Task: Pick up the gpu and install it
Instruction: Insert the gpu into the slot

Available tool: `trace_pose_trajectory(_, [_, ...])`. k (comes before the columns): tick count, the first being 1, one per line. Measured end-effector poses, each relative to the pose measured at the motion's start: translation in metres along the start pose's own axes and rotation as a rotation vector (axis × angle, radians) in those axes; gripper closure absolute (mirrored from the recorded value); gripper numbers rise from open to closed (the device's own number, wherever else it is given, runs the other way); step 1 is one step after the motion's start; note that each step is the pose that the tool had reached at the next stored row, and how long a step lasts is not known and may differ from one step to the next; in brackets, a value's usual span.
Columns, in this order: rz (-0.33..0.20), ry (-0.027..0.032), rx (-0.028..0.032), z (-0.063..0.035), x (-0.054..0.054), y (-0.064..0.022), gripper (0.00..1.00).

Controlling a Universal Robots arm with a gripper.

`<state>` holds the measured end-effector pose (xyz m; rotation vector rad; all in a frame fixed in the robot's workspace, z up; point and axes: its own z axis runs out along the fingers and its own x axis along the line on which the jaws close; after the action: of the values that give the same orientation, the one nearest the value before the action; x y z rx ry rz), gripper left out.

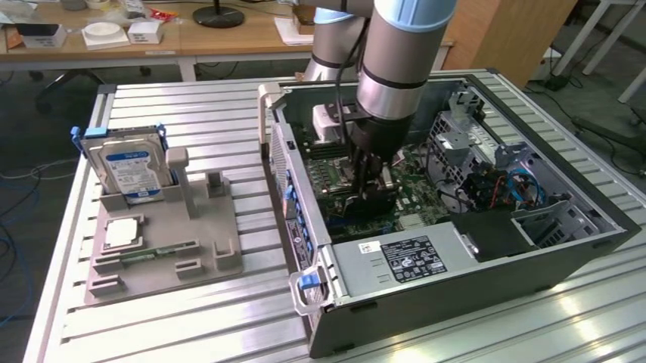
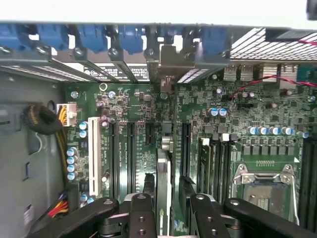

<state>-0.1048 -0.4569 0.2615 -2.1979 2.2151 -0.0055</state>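
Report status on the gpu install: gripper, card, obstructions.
Gripper down inside the computer case, fingers straddling the gpu. Card standing on edge over the motherboard slots. Nothing blocking that shows.

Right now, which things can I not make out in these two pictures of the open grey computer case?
- Wrist view: thin green gpu card is seen edge-on; whether it sits fully in its slot is hidden behind the black gripper.
- Exterior view: grey robot arm covers the green motherboard slots.
- Exterior view: white label on the silver power supply, print too small.
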Motion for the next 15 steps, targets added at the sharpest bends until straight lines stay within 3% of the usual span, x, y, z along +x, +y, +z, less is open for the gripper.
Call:
trace_pose_trajectory(7, [0.000,0.0040,0.0009,-0.0065,-0.0001,-0.0001,0.68])
trace_pose_trajectory(11, [0.000,0.0051,0.0008,-0.0066,-0.0001,-0.0001,0.86])
trace_pose_trajectory(15, [0.000,0.0060,0.0008,-0.0066,-0.0001,-0.0001,0.90])
